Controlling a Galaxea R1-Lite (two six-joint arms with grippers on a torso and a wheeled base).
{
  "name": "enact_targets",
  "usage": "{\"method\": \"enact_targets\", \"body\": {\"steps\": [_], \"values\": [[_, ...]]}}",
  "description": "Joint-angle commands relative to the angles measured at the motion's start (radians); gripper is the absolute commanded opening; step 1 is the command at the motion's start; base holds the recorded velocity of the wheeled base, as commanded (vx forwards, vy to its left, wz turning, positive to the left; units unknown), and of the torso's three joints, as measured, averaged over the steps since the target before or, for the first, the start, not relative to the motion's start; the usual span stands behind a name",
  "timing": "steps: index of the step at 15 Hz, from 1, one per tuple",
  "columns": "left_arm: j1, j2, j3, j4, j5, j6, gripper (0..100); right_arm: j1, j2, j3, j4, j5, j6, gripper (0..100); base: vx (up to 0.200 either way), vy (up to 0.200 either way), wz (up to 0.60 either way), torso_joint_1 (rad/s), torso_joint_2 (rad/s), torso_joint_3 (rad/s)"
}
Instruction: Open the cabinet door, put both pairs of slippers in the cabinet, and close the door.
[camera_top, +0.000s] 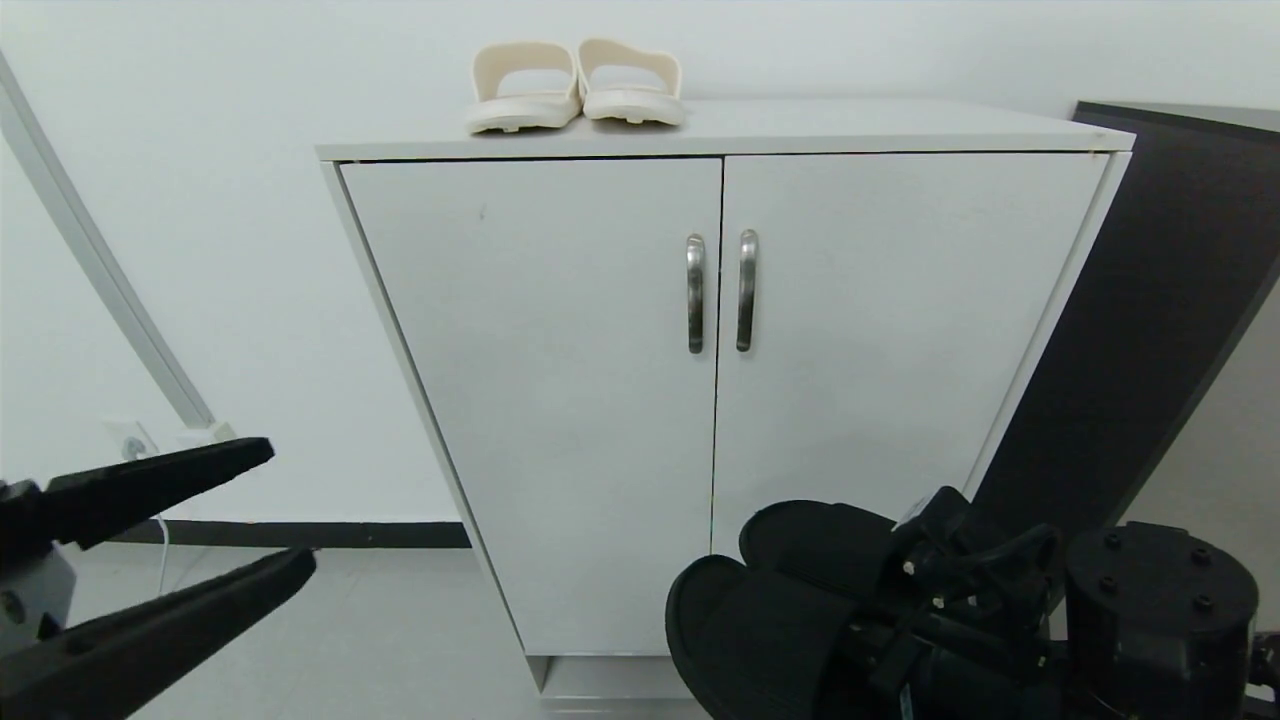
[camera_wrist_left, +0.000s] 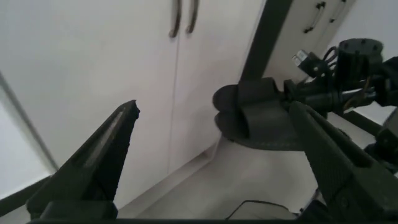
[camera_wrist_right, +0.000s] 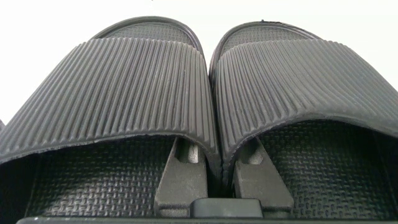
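Note:
The white cabinet (camera_top: 560, 400) stands in front of me with both doors shut, its two metal handles (camera_top: 695, 293) side by side at the middle. A cream pair of slippers (camera_top: 577, 87) rests on the cabinet top. My right gripper (camera_top: 905, 580) is low in front of the right door, shut on a black pair of slippers (camera_top: 790, 590). In the right wrist view its fingers (camera_wrist_right: 180, 180) pinch the inner strap edges of the black slippers (camera_wrist_right: 143, 93) together. My left gripper (camera_top: 285, 505) hangs open and holds nothing, low and left of the cabinet. The left wrist view shows the black slippers (camera_wrist_left: 261, 115) beyond that gripper (camera_wrist_left: 214, 107).
A dark panel (camera_top: 1150, 330) leans beside the cabinet's right side. A wall socket with a cable (camera_top: 130, 440) sits low on the left wall, under a slanting grey strip (camera_top: 100, 270). Grey floor (camera_top: 380, 630) spreads left of the cabinet base.

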Motion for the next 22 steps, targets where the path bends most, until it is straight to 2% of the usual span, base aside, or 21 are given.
{"method": "enact_targets", "body": {"steps": [1,2,3,6,7,8,10,11,12,13,14,16,22], "values": [[-0.067,0.102,-0.039,-0.016,0.003,-0.006,100,-0.001,0.014,-0.004,0.000,0.002,0.000,0,0.000,0.000,0.00,0.000,0.00,0.000],[-0.107,0.123,-0.043,-0.028,0.016,-0.004,100,-0.001,0.027,-0.006,0.000,-0.001,-0.001,0,0.000,0.000,0.00,0.000,0.00,0.000],[-0.162,0.166,-0.056,-0.055,0.072,-0.004,100,-0.001,0.030,-0.010,0.000,-0.001,-0.003,0,0.000,0.000,0.00,0.000,0.00,0.000],[-0.313,0.306,-0.097,-0.216,0.231,-0.007,100,-0.001,0.028,-0.012,0.000,-0.001,-0.003,0,0.000,0.000,0.00,0.000,0.00,0.000],[-0.346,0.324,-0.114,-0.235,0.262,-0.009,100,0.001,0.028,-0.012,0.000,-0.001,-0.004,0,0.000,0.000,0.00,0.000,0.00,0.000],[-0.414,0.350,-0.152,-0.243,0.306,-0.009,100,0.004,0.028,-0.012,0.000,-0.001,-0.006,0,0.000,0.000,0.00,0.000,0.00,0.000],[-0.489,0.378,-0.192,-0.241,0.328,-0.006,100,0.002,0.031,-0.013,0.000,0.000,-0.006,0,0.000,0.000,0.00,0.000,0.00,0.000],[-0.509,0.393,-0.215,-0.238,0.340,-0.007,100,0.002,0.031,-0.013,0.000,0.000,-0.006,0,0.000,0.000,0.00,0.000,0.00,0.000],[-0.515,0.438,-0.258,-0.239,0.334,-0.035,100,0.002,0.030,-0.013,0.000,-0.001,-0.006,0,0.000,0.000,0.00,0.000,0.00,0.000],[-0.515,0.465,-0.281,-0.239,0.314,-0.087,100,0.002,0.027,-0.012,0.000,-0.001,-0.004,0,0.000,0.000,0.00,0.000,0.00,0.000],[-0.515,0.476,-0.292,-0.239,0.280,-0.107,100,0.001,0.025,-0.010,0.000,-0.001,-0.003,0,0.000,0.000,0.00,0.000,0.00,0.000],[-0.515,0.500,-0.303,-0.236,0.222,-0.116,100,-0.001,0.027,-0.010,0.000,-0.001,-0.003,0,0.000,0.000,0.00,0.000,0.00,0.000],[-0.512,0.740,-0.527,-0.239,0.214,-0.116,100,-0.005,0.030,-0.006,0.000,-0.001,-0.003,0,0.000,0.000,0.00,0.000,0.00,0.000]]}}
